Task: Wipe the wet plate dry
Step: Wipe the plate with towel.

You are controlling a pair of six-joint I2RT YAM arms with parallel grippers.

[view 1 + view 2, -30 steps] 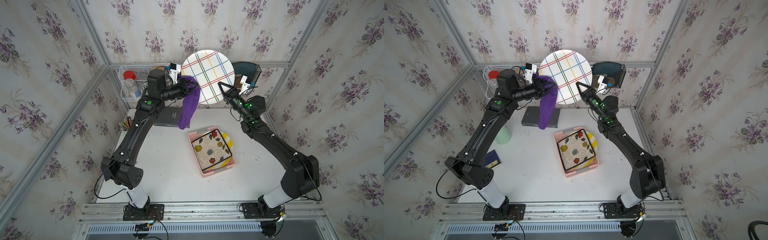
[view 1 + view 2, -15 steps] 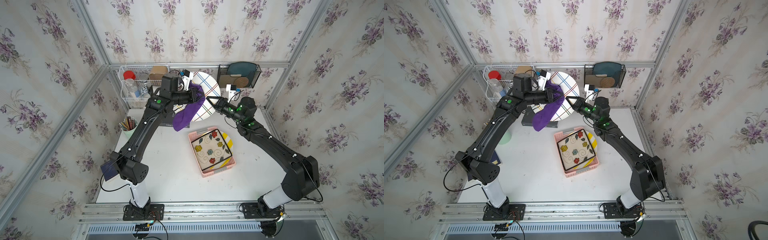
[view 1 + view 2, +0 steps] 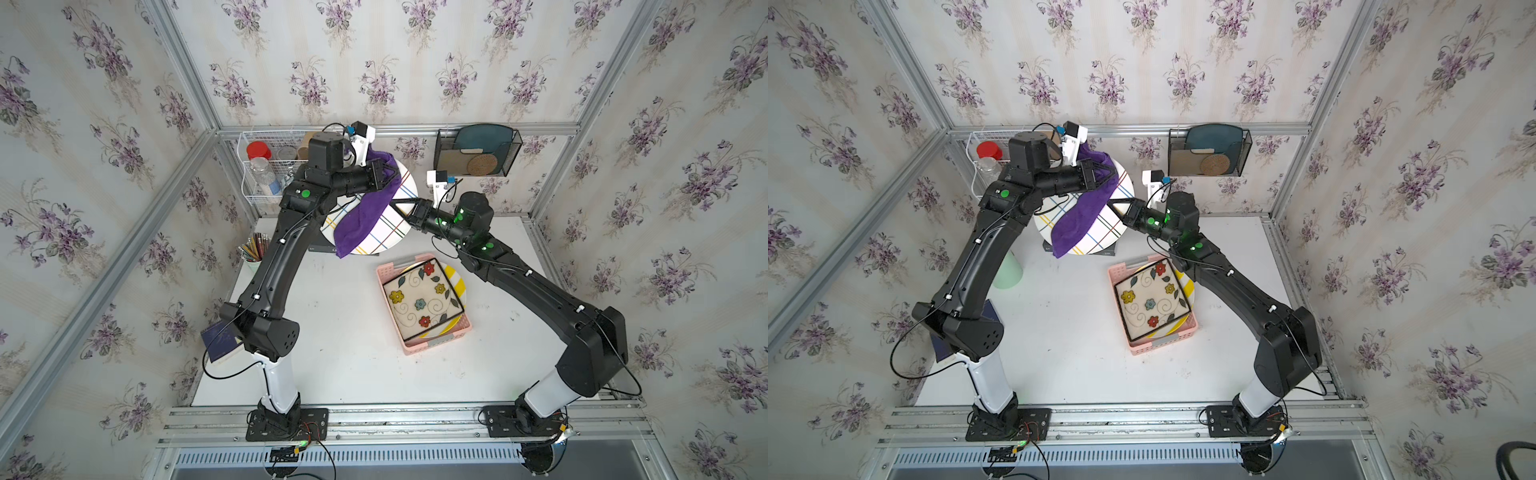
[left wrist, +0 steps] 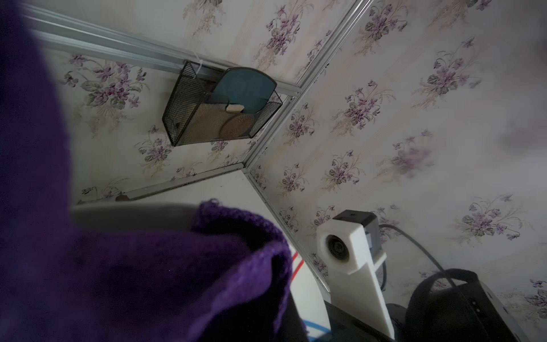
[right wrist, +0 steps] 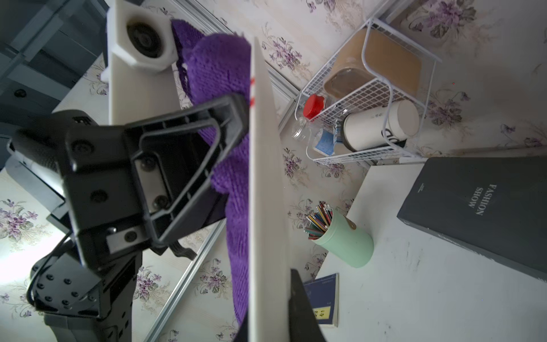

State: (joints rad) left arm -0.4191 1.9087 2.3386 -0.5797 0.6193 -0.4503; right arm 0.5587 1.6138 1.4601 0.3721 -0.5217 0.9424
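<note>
**Room low, clutter high**

The surface [image 3: 340, 353] lies bare across the lower centre of a top view. There the pink basket [image 3: 384, 270] blocks centre-right; the raised plate [image 3: 395, 232] and purple cloth [image 3: 361, 224] fill the upper centre, with the pencil cup [image 3: 250, 251] at left.

**Layout, both top views.** The plate [image 3: 397, 230] stands at upper centre above the table [image 3: 353, 365], the cloth [image 3: 363, 220] draped across it. On the back wall, the rack [image 3: 266, 178] is to its upper left and the holder [image 3: 509, 160] to its upper right. At centre, below and right of the plate, the basket [image 3: 381, 277] holds a dish [image 3: 419, 301]; at left, the cup [image 3: 1010, 272] stands above the book [image 3: 218, 343].
</note>
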